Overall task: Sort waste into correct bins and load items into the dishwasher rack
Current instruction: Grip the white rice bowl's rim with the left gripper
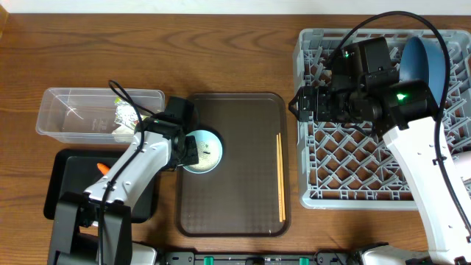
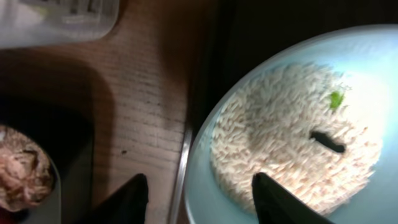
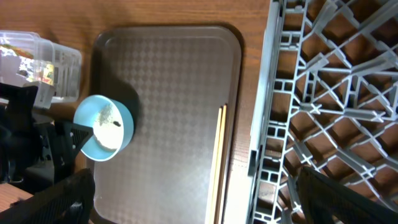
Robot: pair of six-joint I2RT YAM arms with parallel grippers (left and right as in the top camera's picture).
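Observation:
The light-blue cup [image 1: 204, 152] stands at the left edge of the brown serving tray [image 1: 235, 206] with white rice grains [image 2: 292, 149] in it. My left gripper [image 1: 193, 151] is open and straddles the cup's rim [image 2: 199, 180], one finger outside and one over the rice. The chopsticks [image 1: 280, 177] lie on the tray's right side. The blue plate [image 1: 427, 66] stands upright in the grey rack [image 1: 368, 158]. My right gripper [image 1: 296, 103] is open and empty over the rack's left edge [image 3: 205, 205]. The white bowl and pinkish-white cup are only partly in view.
The clear tub [image 1: 73, 110] at the left holds crumpled paper with a green-yellow wrapper [image 1: 125, 118]. The black tray [image 1: 66, 184] below it holds the carrot [image 1: 103, 168]. A dark scrap [image 2: 25, 171] shows on the rice in the cup.

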